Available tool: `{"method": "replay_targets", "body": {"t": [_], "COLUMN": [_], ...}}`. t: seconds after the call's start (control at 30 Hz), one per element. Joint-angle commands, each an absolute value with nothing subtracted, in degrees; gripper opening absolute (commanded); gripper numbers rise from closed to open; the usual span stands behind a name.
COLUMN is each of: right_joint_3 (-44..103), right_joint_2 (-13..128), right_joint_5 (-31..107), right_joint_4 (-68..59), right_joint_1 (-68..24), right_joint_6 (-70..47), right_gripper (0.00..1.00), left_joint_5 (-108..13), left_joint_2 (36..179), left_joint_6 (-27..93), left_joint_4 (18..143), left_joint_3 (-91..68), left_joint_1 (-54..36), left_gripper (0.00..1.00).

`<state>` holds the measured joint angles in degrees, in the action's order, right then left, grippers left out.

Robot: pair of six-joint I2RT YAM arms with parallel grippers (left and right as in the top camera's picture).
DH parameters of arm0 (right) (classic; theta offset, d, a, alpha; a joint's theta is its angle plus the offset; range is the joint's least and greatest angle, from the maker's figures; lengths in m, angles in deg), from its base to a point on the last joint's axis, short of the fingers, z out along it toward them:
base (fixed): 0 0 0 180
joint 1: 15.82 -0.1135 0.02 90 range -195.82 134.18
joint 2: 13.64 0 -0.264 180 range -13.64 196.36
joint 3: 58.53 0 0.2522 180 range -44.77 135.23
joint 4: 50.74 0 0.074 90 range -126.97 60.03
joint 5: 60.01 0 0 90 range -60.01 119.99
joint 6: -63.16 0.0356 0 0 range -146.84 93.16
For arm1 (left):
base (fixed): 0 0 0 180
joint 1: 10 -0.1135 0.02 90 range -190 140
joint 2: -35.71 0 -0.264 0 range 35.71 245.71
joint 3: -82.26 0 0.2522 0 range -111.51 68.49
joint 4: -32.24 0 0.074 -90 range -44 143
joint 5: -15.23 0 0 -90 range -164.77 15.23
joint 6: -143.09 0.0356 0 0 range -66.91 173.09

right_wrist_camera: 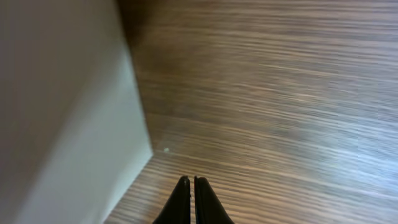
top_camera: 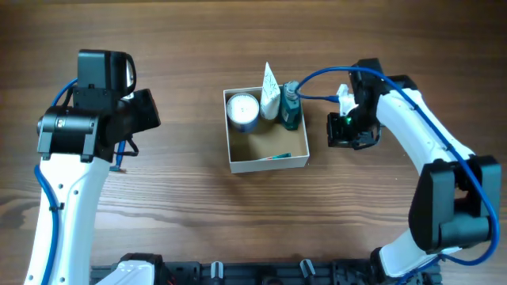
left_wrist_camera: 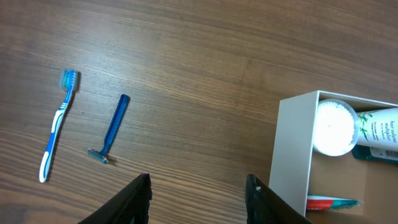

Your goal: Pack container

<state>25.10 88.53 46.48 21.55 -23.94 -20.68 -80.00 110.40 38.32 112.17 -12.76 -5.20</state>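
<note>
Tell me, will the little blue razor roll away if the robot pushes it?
Probably not. The razor lies flat on the table, and its wide head should stop it rolling; it would likely slide instead. It looks thin and plastic, so probably light and stiff.

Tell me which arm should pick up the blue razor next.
Left. The left gripper hangs open near the razor and toothbrush; the right gripper is shut, on the container's far side.
</note>
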Motion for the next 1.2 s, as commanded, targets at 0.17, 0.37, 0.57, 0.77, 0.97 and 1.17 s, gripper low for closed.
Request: {"method": "replay_targets", "body": {"t": [0.17,0.37,0.57,0.77,0.97,1.17], "right_joint_3": [25.01,25.01,25.01,25.01,25.01,26.91], "right_joint_2": [90.19,90.19,90.19,90.19,90.19,87.63], "right_joint_5": [53.06,54.06,57.99,59.02,59.04,35.11], "right_joint_4": [20.83,20.67,20.61,20.65,20.59,20.17], "right_joint_1": [-29.95,-30.28,-30.28,-30.28,-30.28,-28.14], "right_joint_6": [-23.94,-23.9,-25.54,-25.75,-25.71,-13.71], "right_gripper": [0.04,0.04,0.04,0.04,0.05,0.12], "left_joint_5": [-79.06,-79.06,-79.06,-79.06,-79.06,-79.06], "left_joint_2": [110.62,110.62,110.62,110.62,110.62,110.62], "left_joint_6": [37.19,37.19,37.19,37.19,37.19,37.23], "left_joint_4": [112.11,112.11,112.11,112.11,112.17,113.42], "left_joint_3": [-12.82,-12.82,-12.82,-12.82,-12.82,-12.82], "left_joint_1": [-5.68,-5.68,-5.68,-5.68,-5.68,-5.68], "left_gripper": [0.5,0.5,0.5,0.5,0.55,0.72]}}
